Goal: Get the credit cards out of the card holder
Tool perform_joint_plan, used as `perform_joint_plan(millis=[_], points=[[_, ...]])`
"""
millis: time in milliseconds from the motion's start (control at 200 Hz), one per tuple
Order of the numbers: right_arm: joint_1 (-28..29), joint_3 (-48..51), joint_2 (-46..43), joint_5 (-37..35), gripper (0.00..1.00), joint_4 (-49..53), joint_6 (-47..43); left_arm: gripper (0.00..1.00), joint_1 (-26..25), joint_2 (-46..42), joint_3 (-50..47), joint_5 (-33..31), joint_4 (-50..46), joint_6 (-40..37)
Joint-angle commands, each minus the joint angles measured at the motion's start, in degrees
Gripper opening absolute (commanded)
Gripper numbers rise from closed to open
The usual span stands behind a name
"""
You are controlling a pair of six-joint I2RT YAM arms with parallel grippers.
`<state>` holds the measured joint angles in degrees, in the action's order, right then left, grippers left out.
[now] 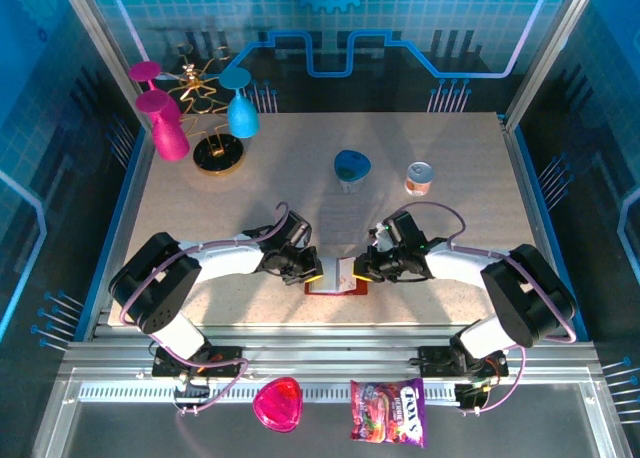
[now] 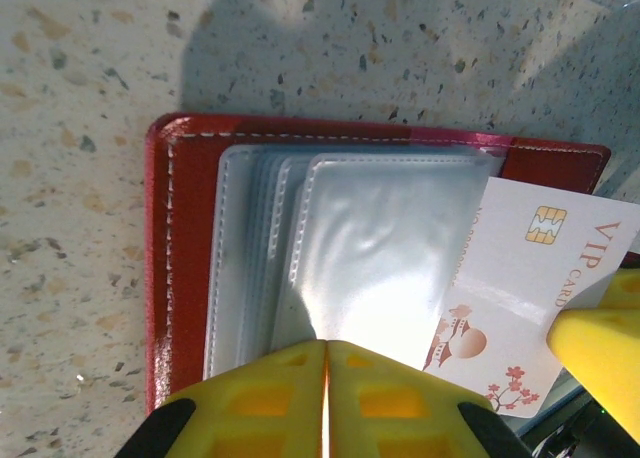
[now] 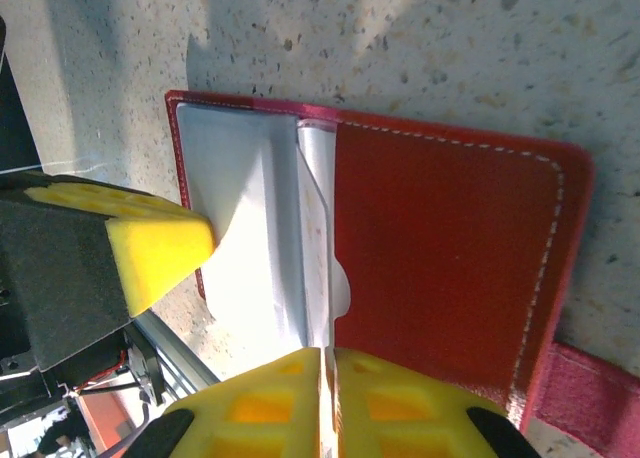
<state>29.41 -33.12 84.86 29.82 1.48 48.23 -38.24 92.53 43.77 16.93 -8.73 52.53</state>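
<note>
Yellow pads of my left tool [image 2: 325, 378] are pressed together at the near edge of the clear sleeves of the card holder [image 2: 160, 278], pinching them. The red holder lies open on the speckled surface [image 2: 90, 58], between both arms and near the front of the table. A white credit card [image 2: 520, 268] with a gold chip sticks partway out of a sleeve. My right tool [image 3: 327, 378] is closing on a thin pale edge, seemingly that card's.
</note>
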Motion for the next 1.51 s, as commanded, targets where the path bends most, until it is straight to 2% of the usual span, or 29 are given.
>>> perform_joint_plan(millis=[0,375,535,896,1071,1141,1501], points=[[0.91,-1.04,-0.26,-0.15,0.11,0.66,1.13,0.09,0.28,-0.41,-1.05,-0.08,-1.66,0.31],[1.09,-1.41,-1.72,-1.45,0.05,2.62,0.73,0.09,0.27,-1.93,-0.62,-0.27,-1.69,0.56],[1.05,-3.09,-3.83,-2.61,0.04,6.58,-1.22,0.11,0.36,-3.41,-0.08,-1.07,-2.39,0.48],[0.91,-11.70,-6.16,-9.08,0.01,22.51,-12.68,0.12,2.29,-7.33,-0.87,-2.41,-3.92,-0.91],[0.72,-16.50,-5.82,-12.50,0.00,27.77,-18.29,0.13,2.68,-5.46,-1.35,0.49,-2.82,-2.23],[0.48,-16.93,-5.59,-12.98,0.00,28.76,-18.93,0.14,2.66,-4.33,-1.67,2.44,-1.23,-2.46],[0.30,-17.59,-6.37,-12.23,0.00,27.83,-17.38,0.14,2.64,-2.50,-2.56,3.52,-1.83,-2.26]])
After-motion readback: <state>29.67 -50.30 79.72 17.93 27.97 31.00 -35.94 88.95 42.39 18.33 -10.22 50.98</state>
